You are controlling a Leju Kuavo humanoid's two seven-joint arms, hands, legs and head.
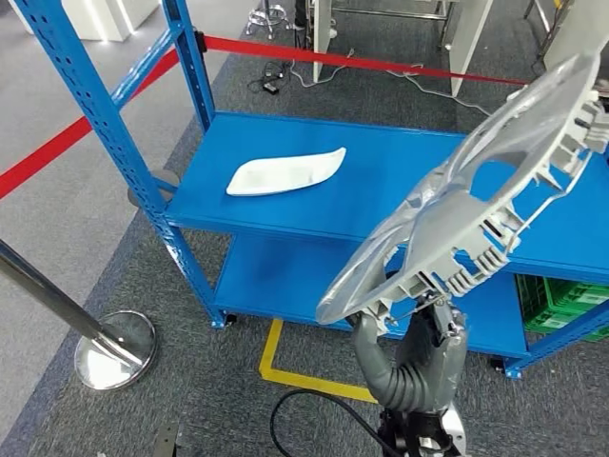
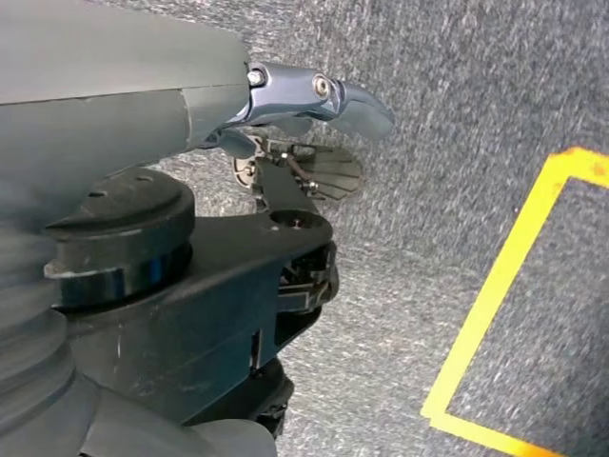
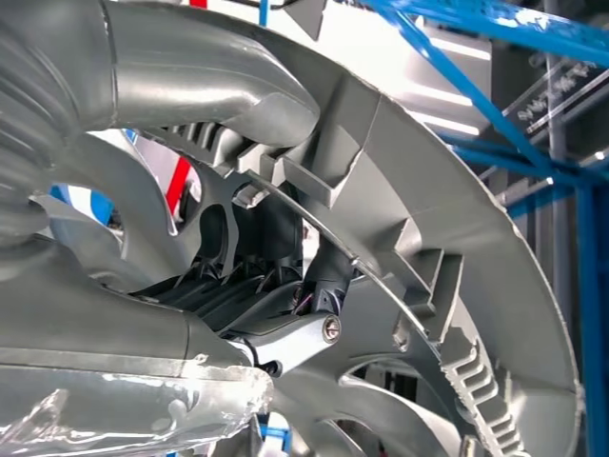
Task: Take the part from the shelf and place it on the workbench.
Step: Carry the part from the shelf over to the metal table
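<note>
The right hand, at lower right of the head view, is gripping the lower rim of a large silver part, which is tilting up toward the upper right corner, clear of the blue shelf. A white piece is lying on the shelf at centre left. The left hand is hanging over grey carpet, holding nothing, fingers apparently extended.
</note>
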